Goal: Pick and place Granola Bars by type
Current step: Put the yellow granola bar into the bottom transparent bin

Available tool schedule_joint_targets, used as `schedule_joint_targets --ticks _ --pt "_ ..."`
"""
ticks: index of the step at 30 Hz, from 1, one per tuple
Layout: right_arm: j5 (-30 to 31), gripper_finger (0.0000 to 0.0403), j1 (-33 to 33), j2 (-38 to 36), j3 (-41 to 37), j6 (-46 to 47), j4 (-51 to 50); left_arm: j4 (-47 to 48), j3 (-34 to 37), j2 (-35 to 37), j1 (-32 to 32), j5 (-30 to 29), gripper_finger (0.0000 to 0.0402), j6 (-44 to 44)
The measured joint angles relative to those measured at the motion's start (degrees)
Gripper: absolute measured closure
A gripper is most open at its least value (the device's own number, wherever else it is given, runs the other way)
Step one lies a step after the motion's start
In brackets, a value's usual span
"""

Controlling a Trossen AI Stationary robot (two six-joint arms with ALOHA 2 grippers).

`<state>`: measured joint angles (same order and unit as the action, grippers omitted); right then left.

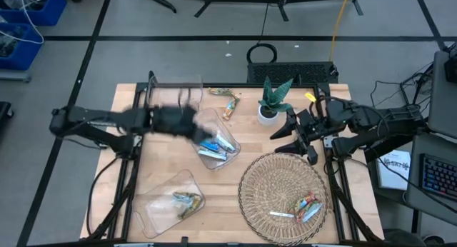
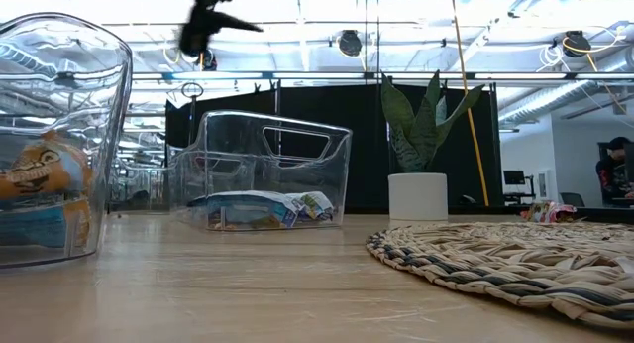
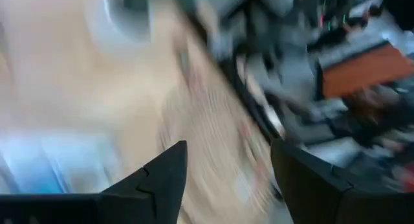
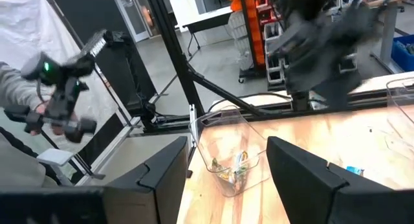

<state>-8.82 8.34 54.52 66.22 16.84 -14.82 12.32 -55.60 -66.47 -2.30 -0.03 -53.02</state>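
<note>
High view shows the left end effector blurred above a clear bin mid-bench, fingers spread and empty by its wrist view. Blue-wrapped granola bars lie inside that bin. A second clear bin near the bench's front-left edge holds green-gold bars; orange-red bars sit in the wicker tray front right. Two loose bars lie by the back edge. The right end effector, spread, hangs beside the potted plant.
</note>
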Motion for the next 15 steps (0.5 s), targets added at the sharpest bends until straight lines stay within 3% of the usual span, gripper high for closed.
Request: schedule_joint_targets --ticks 3,6,11,15 --pt "0.0 0.0201 0.0 0.7 0.0 0.0 0.2 -0.1 -4.5 -2.3 -6.7 -4.2 0.0197 16.4" --pt "0.0 0.0202 0.0 1.2 0.0 0.2 0.0 1.8 -7.6 -6.8 -12.5 -4.4 0.0215 25.3" --pt "0.0 0.0202 0.0 1.9 0.0 0.7 0.2 5.6 -10.5 -17.7 -19.4 -4.2 0.0238 30.3" --pt "0.0 0.0202 0.0 2.1 0.0 1.5 0.4 -0.2 -12.1 -26.6 -22.9 0.3 0.0247 30.4"
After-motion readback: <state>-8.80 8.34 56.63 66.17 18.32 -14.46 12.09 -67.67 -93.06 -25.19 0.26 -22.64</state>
